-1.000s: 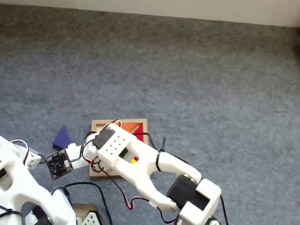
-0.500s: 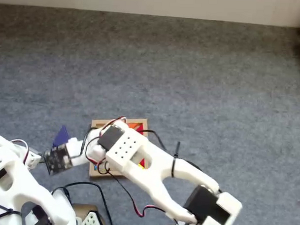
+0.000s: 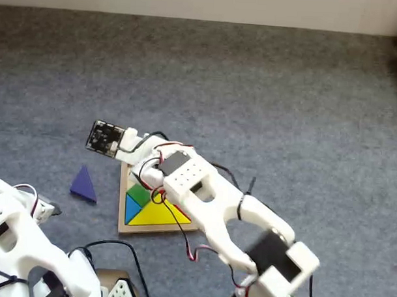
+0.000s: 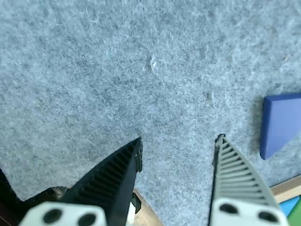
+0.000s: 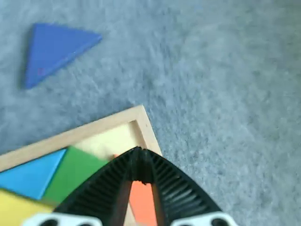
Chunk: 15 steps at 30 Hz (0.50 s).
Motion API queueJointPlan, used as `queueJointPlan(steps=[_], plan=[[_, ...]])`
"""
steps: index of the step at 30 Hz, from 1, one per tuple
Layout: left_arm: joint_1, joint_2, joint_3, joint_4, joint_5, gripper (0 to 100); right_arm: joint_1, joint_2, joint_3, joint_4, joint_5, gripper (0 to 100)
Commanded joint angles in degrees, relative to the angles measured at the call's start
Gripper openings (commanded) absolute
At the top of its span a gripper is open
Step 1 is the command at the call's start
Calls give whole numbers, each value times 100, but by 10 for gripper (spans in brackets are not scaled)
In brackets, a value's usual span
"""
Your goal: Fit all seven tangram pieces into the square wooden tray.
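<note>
Beyond pinched right gripper [image 5: 137,153], flat blue triangle [image 5: 54,47] outside square wooden tray [image 5: 141,123]; left gripper [image 4: 178,143] wide beside it, may shove instead of grasping.

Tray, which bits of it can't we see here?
- High view: the right arm covers part of the tray, so pieces there can't be counted.
- Right wrist view: the gripper hides most of the orange piece.
- Left wrist view: the edge cuts off the triangle and tray.

The right arm [image 3: 209,204] lies across the tray [image 3: 150,227], blocking it from the desk's [image 3: 285,93] right edge. Bare desk surrounds the blue triangle [image 3: 84,183] and reaches the far edge.
</note>
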Motion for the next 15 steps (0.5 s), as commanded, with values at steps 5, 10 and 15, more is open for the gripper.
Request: queueJointPlan(steps=[5, 10, 15], plan=[[-66, -119, -303, -62, -26, 252, 277, 418, -4, -286, -70, 5], [-66, -119, -303, -62, -26, 252, 453, 435, -4, 198, -18, 5], [-66, -119, -303, -62, -26, 252, 884, 435, 4, 787, 932, 5]])
